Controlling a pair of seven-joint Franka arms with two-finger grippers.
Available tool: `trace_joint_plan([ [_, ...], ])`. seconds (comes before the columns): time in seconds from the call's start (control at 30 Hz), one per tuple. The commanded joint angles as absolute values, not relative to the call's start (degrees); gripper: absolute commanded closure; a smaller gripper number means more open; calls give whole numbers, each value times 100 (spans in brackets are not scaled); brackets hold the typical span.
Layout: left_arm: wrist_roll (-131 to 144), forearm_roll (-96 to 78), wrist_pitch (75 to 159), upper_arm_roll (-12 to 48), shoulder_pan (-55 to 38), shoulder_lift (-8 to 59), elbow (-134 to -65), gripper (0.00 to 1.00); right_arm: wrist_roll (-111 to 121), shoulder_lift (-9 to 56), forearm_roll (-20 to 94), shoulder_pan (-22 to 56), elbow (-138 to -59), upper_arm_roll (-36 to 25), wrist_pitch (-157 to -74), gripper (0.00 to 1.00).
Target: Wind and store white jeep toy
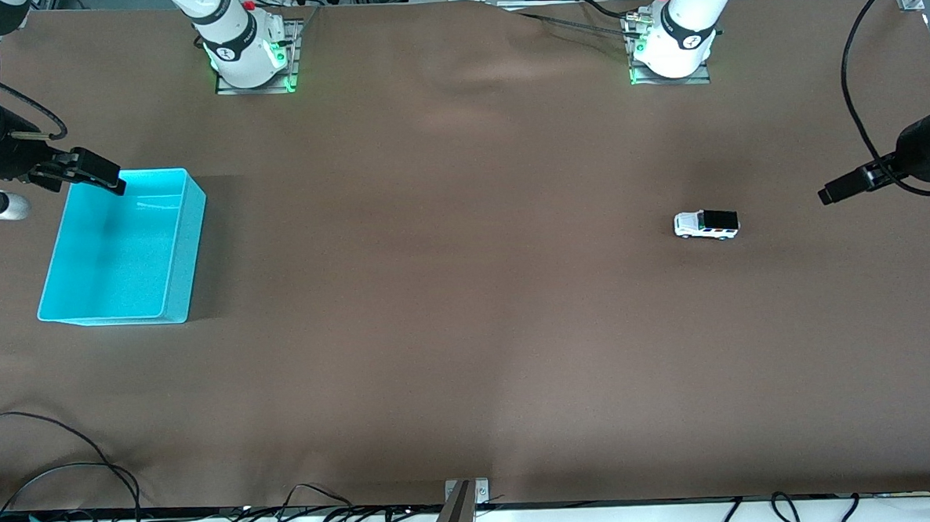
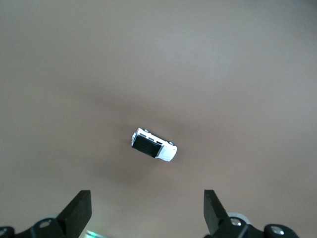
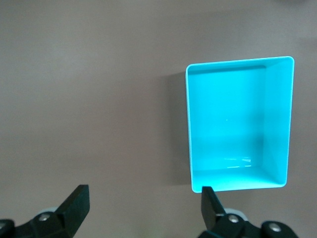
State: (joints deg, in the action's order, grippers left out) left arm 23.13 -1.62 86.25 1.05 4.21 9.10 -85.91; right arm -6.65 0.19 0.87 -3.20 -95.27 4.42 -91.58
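The white jeep toy (image 1: 706, 224), white with a black roof, stands on its wheels on the brown table toward the left arm's end. It also shows in the left wrist view (image 2: 153, 145). My left gripper (image 1: 831, 192) hangs in the air, open and empty, over the table's edge at that end, apart from the jeep; its jaws stand wide apart in the left wrist view (image 2: 147, 210). The empty cyan bin (image 1: 119, 252) sits toward the right arm's end. My right gripper (image 1: 112, 181) is open and empty above the bin's corner; it shows in the right wrist view (image 3: 144, 208) beside the bin (image 3: 237, 124).
The two arm bases (image 1: 252, 58) (image 1: 671, 48) stand at the table's edge farthest from the front camera. Loose black cables (image 1: 66, 474) and a metal bracket (image 1: 462, 508) lie along the nearest edge. The brown cover (image 1: 451, 293) between bin and jeep is bare.
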Motion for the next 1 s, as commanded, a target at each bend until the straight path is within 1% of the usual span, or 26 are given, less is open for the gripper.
trace_joint_plan([
  [0.0, 3874, -255, 8517, 184, 378, 1046, -8596, 0, -589, -18, 9, -325, -9475, 466, -9149, 0],
  [0.13, 4858, -246, 8517, 211, 360, 1134, -8622, 0, -589, -18, 18, -316, -9475, 475, -9141, 0],
  [0.27, 5711, -246, 8560, 211, 360, 1142, -8824, 0, -589, -18, 18, -316, -9466, 475, -9149, 0],
  [0.53, 7161, -246, 9105, 211, 378, 1055, -9526, 0, -589, -18, 18, -316, -9466, 475, -9149, 0],
  [0.67, 7716, -237, 9605, 211, 378, 906, -10044, 0, -589, -18, 18, -308, -9466, 483, -9158, 0],
  [0.87, 8208, -237, 10405, 211, 404, 528, -11029, 0, -589, 0, 26, -308, -9387, 475, -9158, 0],
  [0.97, 8542, -237, 10818, 211, 439, 440, -11381, 0, -589, 0, 26, -308, -9387, 475, -9158, 0],
])
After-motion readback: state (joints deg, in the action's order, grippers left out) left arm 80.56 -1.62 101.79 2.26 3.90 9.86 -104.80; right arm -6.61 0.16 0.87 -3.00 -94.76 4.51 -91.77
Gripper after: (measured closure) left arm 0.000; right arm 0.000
